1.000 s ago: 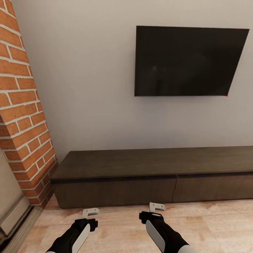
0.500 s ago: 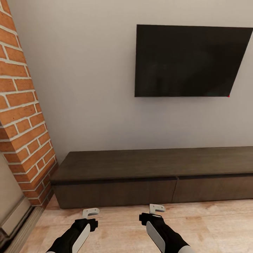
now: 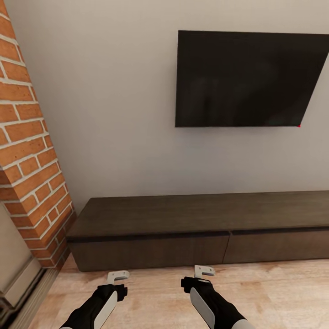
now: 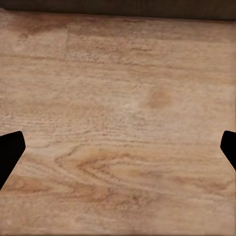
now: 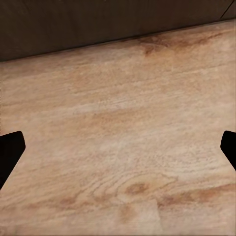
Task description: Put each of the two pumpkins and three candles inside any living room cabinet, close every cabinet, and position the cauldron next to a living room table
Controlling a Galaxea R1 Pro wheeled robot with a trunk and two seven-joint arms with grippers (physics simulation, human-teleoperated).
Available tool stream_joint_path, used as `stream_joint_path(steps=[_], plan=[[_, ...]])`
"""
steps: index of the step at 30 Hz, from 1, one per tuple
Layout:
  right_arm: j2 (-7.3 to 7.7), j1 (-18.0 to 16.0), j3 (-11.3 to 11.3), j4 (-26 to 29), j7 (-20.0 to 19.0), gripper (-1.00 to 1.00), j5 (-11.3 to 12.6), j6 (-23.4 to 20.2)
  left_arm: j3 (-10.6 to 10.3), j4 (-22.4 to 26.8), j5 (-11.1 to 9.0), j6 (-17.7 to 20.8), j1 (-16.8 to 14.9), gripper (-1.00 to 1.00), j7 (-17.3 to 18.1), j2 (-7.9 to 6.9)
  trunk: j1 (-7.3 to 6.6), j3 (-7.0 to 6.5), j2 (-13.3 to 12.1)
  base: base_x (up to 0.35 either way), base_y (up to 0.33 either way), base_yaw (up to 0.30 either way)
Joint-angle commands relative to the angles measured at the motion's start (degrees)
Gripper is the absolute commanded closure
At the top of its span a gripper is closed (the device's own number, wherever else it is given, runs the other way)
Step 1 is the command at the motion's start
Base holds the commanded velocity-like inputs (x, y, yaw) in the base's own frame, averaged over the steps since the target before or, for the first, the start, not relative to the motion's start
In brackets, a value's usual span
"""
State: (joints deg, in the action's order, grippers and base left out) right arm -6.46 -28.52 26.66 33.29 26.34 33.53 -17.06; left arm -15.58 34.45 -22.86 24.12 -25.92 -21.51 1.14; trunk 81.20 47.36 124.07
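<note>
No text, label, brand, number or sign can be read anywhere: the dark screen of the television [image 3: 246, 78] on the far wall is blank, the front of the cabinet [image 3: 151, 249] below it carries no markings, and the brick column [image 3: 27, 151] at the left and the wooden floor [image 4: 118, 123] bear no writing

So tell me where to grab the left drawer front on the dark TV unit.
The cabinet front is flat and handle-less. Best bet is probably its top edge, under the dark recess below the top slab, approached from the front with the left gripper.
</note>
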Motion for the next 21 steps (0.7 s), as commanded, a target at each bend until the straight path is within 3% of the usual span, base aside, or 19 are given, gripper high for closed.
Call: stream_joint_path(steps=[1, 21], plan=[[0.05, -0.05, 0.32, 0.1, 0.47, -1.0, 0.39, -0.19, -0.32, 0.03, -0.61, 0.15, -0.04, -1.0, -0.55, -0.06, -0.24, -0.03, -0.39, 0.0, 0.0, 0.0], [0.05, -0.05, 0.32, 0.02, 0.47, -1.0, 0.39, 0.1, -0.32, -0.35, -0.56, 0.07, -0.05, -1.0, -0.55, -0.06, -4.63, -1.73, -8.41, 0.0, 0.0, 0.0]])
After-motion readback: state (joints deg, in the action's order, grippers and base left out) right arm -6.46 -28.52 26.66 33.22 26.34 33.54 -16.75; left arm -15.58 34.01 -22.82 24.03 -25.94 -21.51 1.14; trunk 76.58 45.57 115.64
